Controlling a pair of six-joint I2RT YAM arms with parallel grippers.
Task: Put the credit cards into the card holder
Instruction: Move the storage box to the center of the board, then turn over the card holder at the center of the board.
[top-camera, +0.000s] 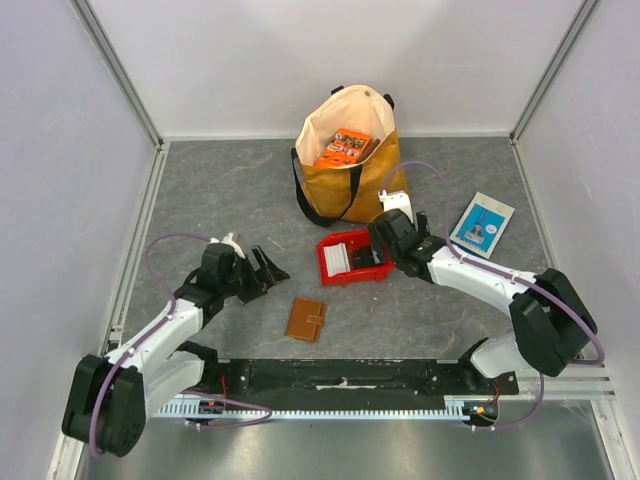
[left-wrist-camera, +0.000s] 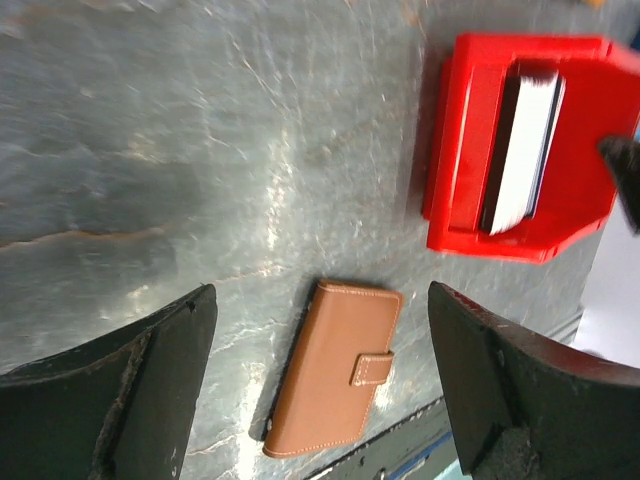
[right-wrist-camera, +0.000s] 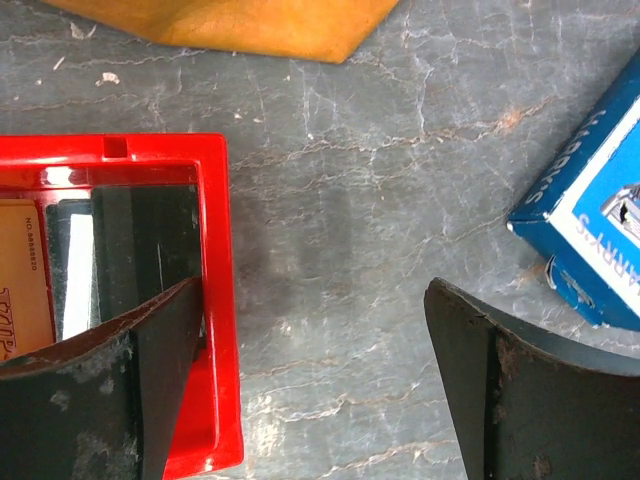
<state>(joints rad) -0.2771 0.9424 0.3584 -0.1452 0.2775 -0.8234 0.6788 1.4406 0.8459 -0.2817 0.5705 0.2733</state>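
Left hand (left-wrist-camera: 322, 295) and right hand (right-wrist-camera: 312, 300) wide; one card holder (left-wrist-camera: 330, 370); perhaps four credit cards (left-wrist-camera: 525, 150) in one red bin (left-wrist-camera: 455, 150).

Bright even light, soft shadows, slight wrist-view blur

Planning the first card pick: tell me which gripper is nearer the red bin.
Right. The right gripper is at the right edge of the red bin, one finger over its rim; the left gripper hangs off to the bin's left, clear of it.
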